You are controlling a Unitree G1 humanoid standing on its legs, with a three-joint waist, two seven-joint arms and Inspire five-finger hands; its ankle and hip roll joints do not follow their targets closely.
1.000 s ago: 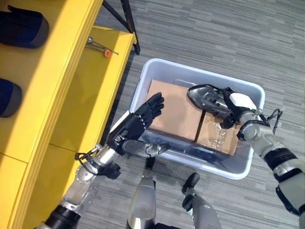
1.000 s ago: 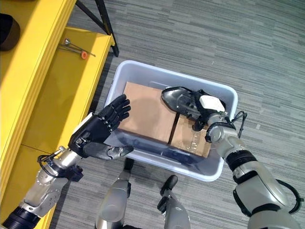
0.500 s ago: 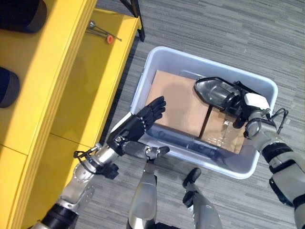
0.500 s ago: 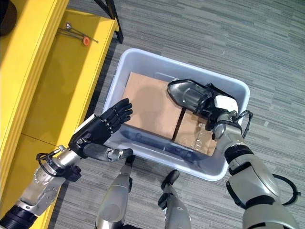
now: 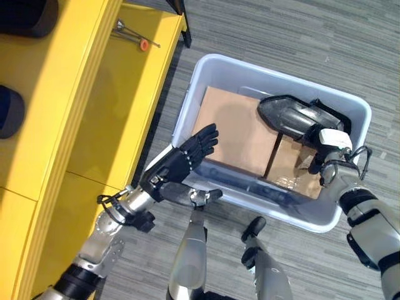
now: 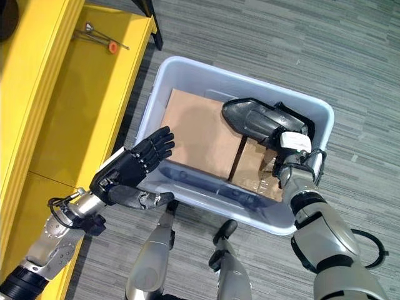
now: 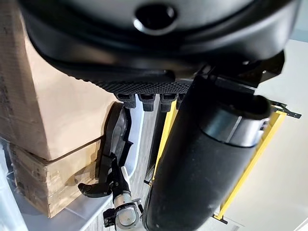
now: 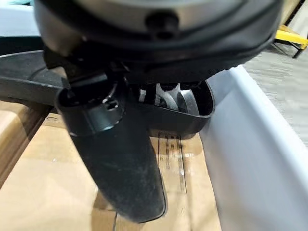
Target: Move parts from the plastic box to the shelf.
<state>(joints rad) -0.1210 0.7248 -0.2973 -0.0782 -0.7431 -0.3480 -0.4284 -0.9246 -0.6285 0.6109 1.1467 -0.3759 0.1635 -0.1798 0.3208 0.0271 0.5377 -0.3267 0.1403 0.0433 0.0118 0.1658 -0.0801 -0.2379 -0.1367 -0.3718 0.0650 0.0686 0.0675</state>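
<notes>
Two hands are working over one plastic box (image 5: 187,100) on the grey floor. Far to the left, the yellow shelf (image 5: 119,94) is standing beside the box, with a small metal tool with an orange tip (image 5: 136,39) lying on it. Next, the left hand (image 5: 178,164) is hovering at the near left corner of the box, its fingers (image 5: 203,139) straight and spread, holding nothing. Inside the box, two brown cardboard boxes (image 5: 237,128) are lying side by side. Further right, a dark shiny part (image 5: 294,117) is sitting on top of the cardboard, at the far right of the box. The right hand (image 6: 294,142) is reaching down onto that part, and its fingers are spread open at the back edge.

I think the robot is just picking up the part. Next it needs to lift the part clear of the box wall, then carry it left to the shelf.
</notes>
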